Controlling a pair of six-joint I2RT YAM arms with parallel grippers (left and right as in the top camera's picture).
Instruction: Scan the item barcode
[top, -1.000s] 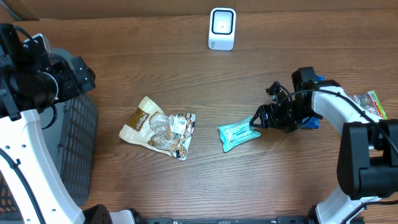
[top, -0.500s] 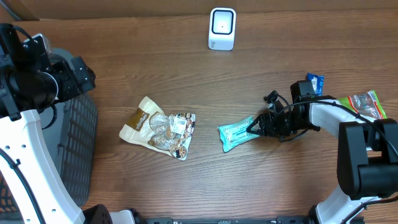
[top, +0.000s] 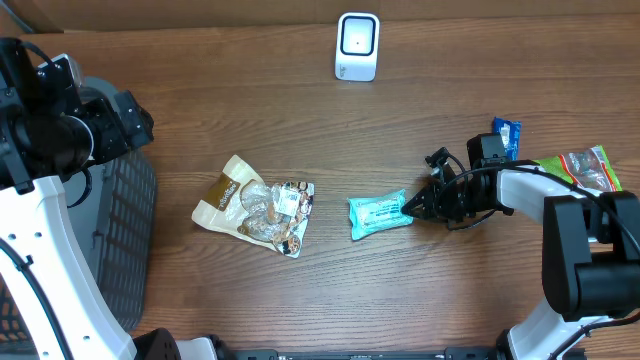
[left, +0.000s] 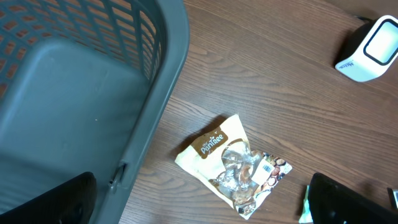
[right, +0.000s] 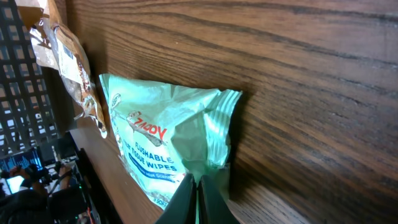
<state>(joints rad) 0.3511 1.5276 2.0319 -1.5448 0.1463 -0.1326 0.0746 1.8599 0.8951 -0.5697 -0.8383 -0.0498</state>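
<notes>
The right claw (top: 408, 207) has shut against a corner of the wipes packet (top: 378, 214), centre-right on the worktop (top: 450, 90); its arm (top: 520, 183) reaches in low from the right edge. At far left the left claw (top: 128, 118) gapes empty.

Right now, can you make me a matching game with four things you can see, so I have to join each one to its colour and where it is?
Things:
1. wipes packet
2. snack bag
3. scanner
4. basket

Colours and places:
A. white, standing alone at the far side
B. grey, down by the left arm
C. teal, touched at one end by the right pincer
D. brown and cream, lying between the basket and the wipes packet

Right pairs: 1-C, 2-D, 3-A, 4-B
</notes>
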